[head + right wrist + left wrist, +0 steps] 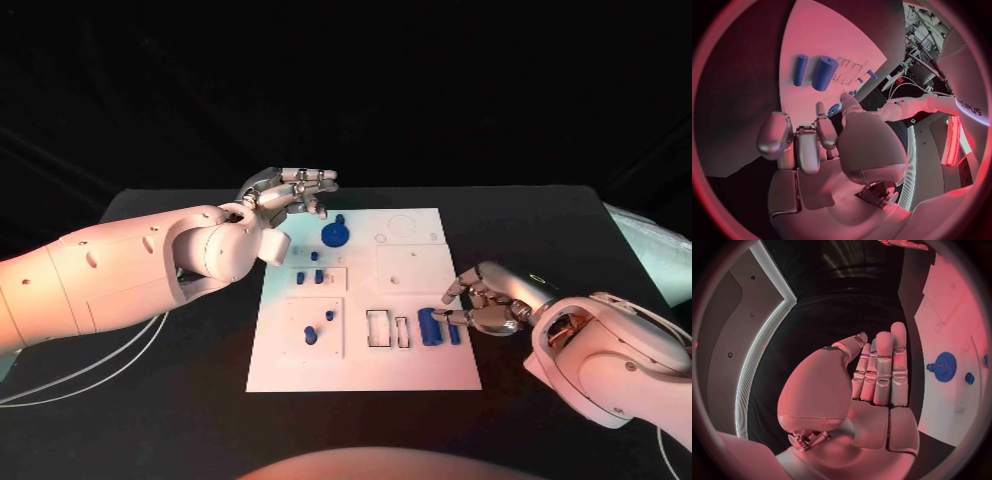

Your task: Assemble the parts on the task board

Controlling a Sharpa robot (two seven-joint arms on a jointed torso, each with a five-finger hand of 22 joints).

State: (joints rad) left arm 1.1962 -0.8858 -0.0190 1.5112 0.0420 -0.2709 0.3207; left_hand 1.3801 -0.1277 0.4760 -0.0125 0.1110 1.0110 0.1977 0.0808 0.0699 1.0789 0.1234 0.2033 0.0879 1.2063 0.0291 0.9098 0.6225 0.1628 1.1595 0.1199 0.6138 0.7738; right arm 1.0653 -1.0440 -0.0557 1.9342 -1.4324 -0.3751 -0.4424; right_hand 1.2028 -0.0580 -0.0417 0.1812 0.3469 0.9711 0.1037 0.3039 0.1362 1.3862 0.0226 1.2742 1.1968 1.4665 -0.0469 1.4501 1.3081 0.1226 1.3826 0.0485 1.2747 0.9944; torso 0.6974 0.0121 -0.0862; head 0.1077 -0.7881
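- Left hand [293, 190] hovers empty, fingers loosely apart, at the task board's [433, 375] upper left corner.
- Right hand [483, 305] hovers empty, fingers curled, beside two blue cylinders [430, 327] at centre right.

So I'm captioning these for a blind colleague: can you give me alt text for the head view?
A white task board lies mid-table with small blue parts on it, among them a gear near its far edge and a thick cylinder near its right edge. The right hand hovers curled beside that cylinder; the left hand sits at the board's far left corner, holding nothing.
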